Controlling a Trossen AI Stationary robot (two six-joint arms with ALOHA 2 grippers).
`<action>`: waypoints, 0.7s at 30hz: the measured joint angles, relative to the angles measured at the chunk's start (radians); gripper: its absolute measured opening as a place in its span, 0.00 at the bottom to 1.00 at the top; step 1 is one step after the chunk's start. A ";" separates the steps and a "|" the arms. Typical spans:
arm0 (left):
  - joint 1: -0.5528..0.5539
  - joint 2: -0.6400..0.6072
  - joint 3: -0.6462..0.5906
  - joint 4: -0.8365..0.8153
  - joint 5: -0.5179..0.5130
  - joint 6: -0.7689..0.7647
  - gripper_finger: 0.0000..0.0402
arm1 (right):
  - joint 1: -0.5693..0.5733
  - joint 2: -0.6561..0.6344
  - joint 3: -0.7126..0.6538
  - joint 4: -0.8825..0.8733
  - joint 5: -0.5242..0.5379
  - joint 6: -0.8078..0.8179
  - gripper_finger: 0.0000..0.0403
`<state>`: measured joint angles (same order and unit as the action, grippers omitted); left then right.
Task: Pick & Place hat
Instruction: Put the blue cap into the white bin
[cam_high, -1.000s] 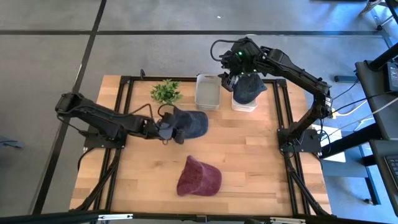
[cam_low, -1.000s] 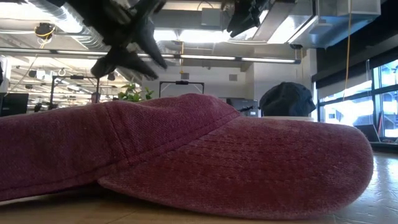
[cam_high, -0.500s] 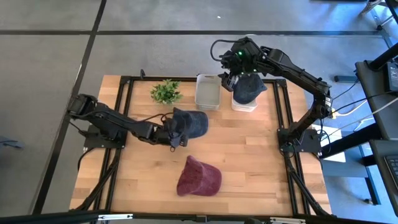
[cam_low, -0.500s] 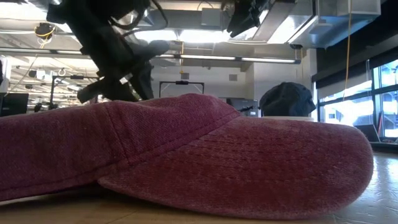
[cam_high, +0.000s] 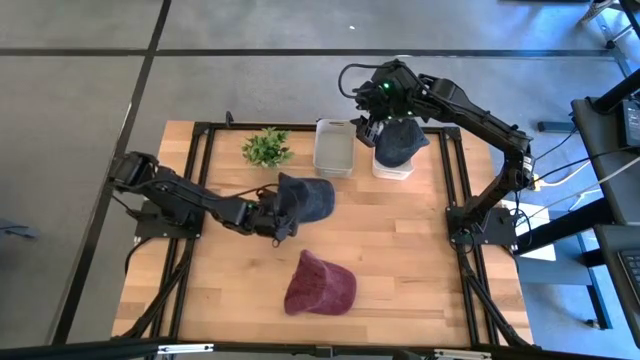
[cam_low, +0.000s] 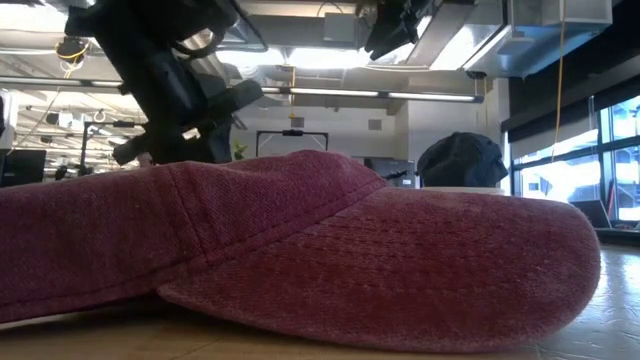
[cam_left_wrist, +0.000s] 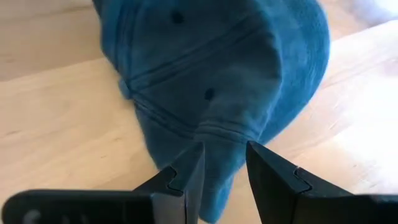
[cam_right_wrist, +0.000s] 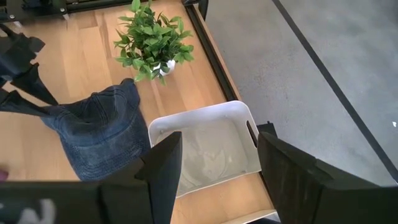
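- No brand, label or writing can be read on any hat or bin.
- The left claw (cam_high: 281, 222) lies low over the wooden bench (cam_high: 400, 250), at the near edge of the blue denim hat (cam_high: 307, 199). In the left wrist view its fingers (cam_left_wrist: 186, 177) stand a narrow gap apart, with a fold of the hat's rim (cam_left_wrist: 221, 134) between them; whether they press on it cannot be told.
- The blue denim hat lies flat near the bench's middle, just in front of the white bin (cam_high: 334, 146).
- The right claw (cam_high: 372, 126) hangs at the far side of the bench, fingers about half open and holding nothing, above the white bin and beside a dark hat (cam_high: 397, 140) that sits on a second white container (cam_high: 392, 170).
- A small green plant (cam_high: 266, 147) stands left of the white bin, apart from it.
- A maroon hat (cam_high: 320, 284) lies alone nearer the front edge and fills most of the low view, blocking the bench behind it.
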<state>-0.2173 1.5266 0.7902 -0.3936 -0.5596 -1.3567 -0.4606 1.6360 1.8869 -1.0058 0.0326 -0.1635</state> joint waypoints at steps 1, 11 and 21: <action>0.000 0.013 0.000 0.000 0.003 0.001 0.28 | 0.000 0.000 0.000 0.000 0.000 0.000 0.52; 0.002 0.118 0.000 0.004 0.098 -0.010 0.28 | 0.000 0.000 0.000 0.009 0.000 -0.001 0.52; 0.004 0.122 0.000 0.046 0.163 -0.035 0.34 | 0.000 0.000 0.000 0.020 0.000 -0.002 0.52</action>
<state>-0.2134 1.6485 0.7898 -0.3475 -0.3965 -1.3915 -0.4610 1.6360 1.8866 -0.9860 0.0326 -0.1658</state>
